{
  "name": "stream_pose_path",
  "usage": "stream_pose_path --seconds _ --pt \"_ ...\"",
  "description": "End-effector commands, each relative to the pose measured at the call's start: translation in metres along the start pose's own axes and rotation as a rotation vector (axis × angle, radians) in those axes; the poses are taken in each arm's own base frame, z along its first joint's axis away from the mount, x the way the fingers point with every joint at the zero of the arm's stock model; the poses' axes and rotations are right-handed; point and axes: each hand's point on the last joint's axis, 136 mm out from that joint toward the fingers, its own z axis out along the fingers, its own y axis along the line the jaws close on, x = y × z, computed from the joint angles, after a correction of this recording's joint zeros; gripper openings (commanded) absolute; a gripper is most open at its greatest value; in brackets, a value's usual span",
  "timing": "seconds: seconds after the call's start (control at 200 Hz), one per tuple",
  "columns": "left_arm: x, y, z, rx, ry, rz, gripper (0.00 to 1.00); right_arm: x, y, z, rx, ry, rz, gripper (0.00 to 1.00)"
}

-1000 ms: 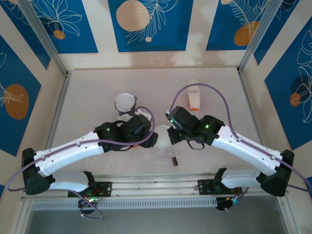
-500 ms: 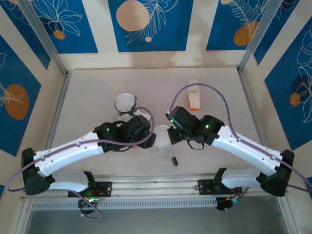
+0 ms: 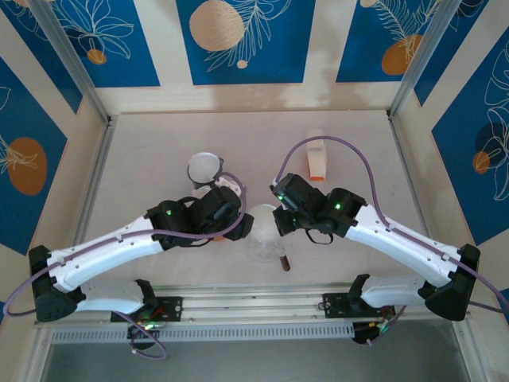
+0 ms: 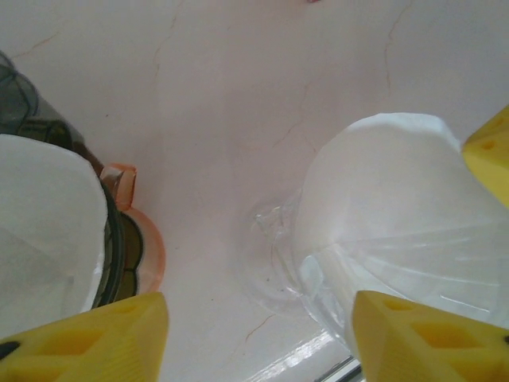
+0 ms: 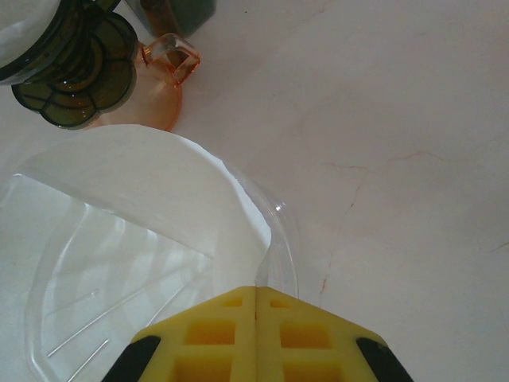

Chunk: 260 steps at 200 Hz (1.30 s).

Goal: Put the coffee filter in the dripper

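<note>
A white paper coffee filter (image 3: 261, 219) (image 5: 135, 183) (image 4: 390, 191) sits inside the clear plastic dripper (image 3: 266, 247) (image 5: 95, 310) (image 4: 290, 270) at the table's near middle. My right gripper (image 3: 277, 223) (image 5: 256, 296) is shut on the dripper's rim, where the filter's edge also meets the fingertips. Just left of the dripper, my left gripper (image 3: 241, 221) (image 4: 258, 342) is open, with bare table between its yellow fingers (image 4: 95, 342) and the dripper's clear wall beside the right one.
A dark green holder with white filters (image 3: 205, 169) (image 4: 40, 231) (image 5: 75, 72) and an orange glass handle (image 4: 127, 187) (image 5: 171, 60) stands left of the dripper. An orange-and-white box (image 3: 316, 165) stands behind. A small dark brown object (image 3: 283, 260) lies beside the dripper.
My left gripper has moved only slightly, staying beside the dripper, and the white filter still shows in the dripper. The right arm has not moved.
</note>
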Motion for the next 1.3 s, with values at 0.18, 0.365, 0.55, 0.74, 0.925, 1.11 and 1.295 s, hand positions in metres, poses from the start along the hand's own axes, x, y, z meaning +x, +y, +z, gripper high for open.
stream_pose_path --seconds 0.18,0.365,0.55,0.74,0.925,1.11,1.295 --pt "-0.005 -0.016 0.001 0.062 -0.003 -0.011 0.47 0.001 0.002 -0.002 0.001 0.006 0.002 0.02" --pt "-0.001 -0.018 0.005 0.077 0.019 -0.024 0.49 0.001 0.001 -0.002 0.002 0.006 0.001 0.02" --pt "0.005 -0.021 0.009 0.090 0.041 -0.037 0.39 0.002 0.000 -0.001 0.006 0.008 0.003 0.02" --pt "0.008 -0.021 0.011 0.091 0.054 -0.039 0.29 0.001 0.000 -0.002 0.007 0.004 0.002 0.02" --pt "0.010 -0.024 0.015 0.101 0.062 -0.042 0.12 0.001 0.000 -0.001 0.006 0.004 0.005 0.02" --pt "0.015 -0.025 0.022 0.102 0.078 -0.045 0.06 0.003 0.000 0.000 0.006 0.010 0.006 0.02" --pt "0.018 -0.022 0.023 0.088 0.082 -0.046 0.02 0.003 0.001 0.001 0.004 0.013 0.005 0.02"
